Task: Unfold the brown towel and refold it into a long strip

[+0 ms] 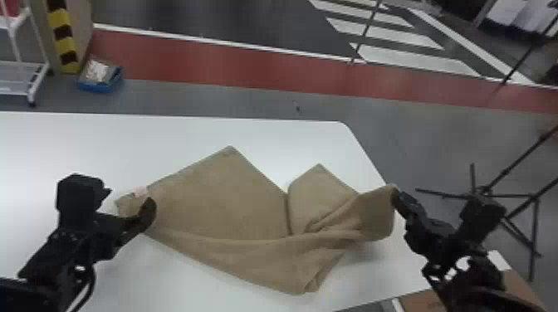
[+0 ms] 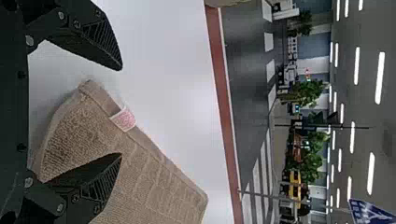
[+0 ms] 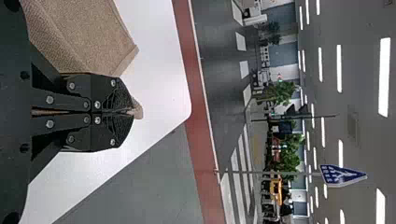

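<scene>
Nearest is the robot's left arm (image 1: 62, 257), its left tool (image 1: 128, 201) standing with fingers wide apart at the towel's tagged end, one finger over the cloth. Across from it, the right tool (image 1: 397, 198) is clamped on the towel (image 1: 232, 199), its fingers pressed together around a raised, bunched end. Between them the towel sprawls crookedly over the white surface (image 1: 74, 141), two corners pointing to the far side. Its pink tag (image 1: 140, 191) sits near the left tool. Beyond, a blue box (image 1: 99, 85) lies on the floor.
</scene>
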You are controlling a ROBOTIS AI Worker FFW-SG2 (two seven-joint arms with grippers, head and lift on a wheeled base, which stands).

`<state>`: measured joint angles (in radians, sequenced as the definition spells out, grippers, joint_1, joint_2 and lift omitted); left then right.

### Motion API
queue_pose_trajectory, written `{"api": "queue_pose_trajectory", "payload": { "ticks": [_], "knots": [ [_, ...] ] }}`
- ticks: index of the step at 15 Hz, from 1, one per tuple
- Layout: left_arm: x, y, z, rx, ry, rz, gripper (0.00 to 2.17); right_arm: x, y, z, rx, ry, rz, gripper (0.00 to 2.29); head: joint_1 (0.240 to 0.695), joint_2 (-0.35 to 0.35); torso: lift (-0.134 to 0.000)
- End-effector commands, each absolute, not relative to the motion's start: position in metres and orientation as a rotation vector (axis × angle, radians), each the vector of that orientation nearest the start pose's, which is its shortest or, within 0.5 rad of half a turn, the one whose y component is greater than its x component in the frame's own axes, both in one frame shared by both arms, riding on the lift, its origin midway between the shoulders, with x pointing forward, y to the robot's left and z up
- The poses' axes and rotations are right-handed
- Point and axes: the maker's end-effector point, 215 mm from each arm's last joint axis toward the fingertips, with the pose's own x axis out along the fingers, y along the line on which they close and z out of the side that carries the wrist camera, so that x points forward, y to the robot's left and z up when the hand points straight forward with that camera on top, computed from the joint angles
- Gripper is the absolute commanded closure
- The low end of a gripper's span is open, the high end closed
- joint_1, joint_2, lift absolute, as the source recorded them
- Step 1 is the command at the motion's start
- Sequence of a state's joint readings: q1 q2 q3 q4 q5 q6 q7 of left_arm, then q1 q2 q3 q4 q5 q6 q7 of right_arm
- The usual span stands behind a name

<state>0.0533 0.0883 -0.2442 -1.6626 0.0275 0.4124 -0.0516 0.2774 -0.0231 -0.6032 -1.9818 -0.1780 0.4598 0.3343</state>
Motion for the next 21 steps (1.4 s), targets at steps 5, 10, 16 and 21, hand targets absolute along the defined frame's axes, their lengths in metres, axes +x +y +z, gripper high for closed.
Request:
{"api": "queue_pose_trajectory", "payload": {
  "ticks": [5, 10, 16, 21],
  "knots": [
    [0.542, 0.134, -0.474, 0.03, 0.451, -0.268, 0.35, 0.445, -0.484, -0.366, 0.1, 0.234, -0.205, 1.42, 0.695, -0.35, -0.123],
    [0.545, 0.138, -0.477, 0.017, 0.458, -0.268, 0.52, 0.446, -0.487, -0.372, 0.096, 0.24, -0.21, 1.42, 0.695, -0.35, -0.123],
    [0.548, 0.13, -0.459, 0.015, 0.391, -0.284, 1.27, 0.445, -0.487, -0.375, 0.101, 0.245, -0.206, 1.42, 0.695, -0.35, -0.123],
    [0.535, 0.141, -0.408, -0.046, 0.269, -0.269, 1.63, 0.45, -0.483, -0.362, 0.068, 0.221, -0.178, 1.42, 0.695, -0.35, -0.123]
  ]
}}
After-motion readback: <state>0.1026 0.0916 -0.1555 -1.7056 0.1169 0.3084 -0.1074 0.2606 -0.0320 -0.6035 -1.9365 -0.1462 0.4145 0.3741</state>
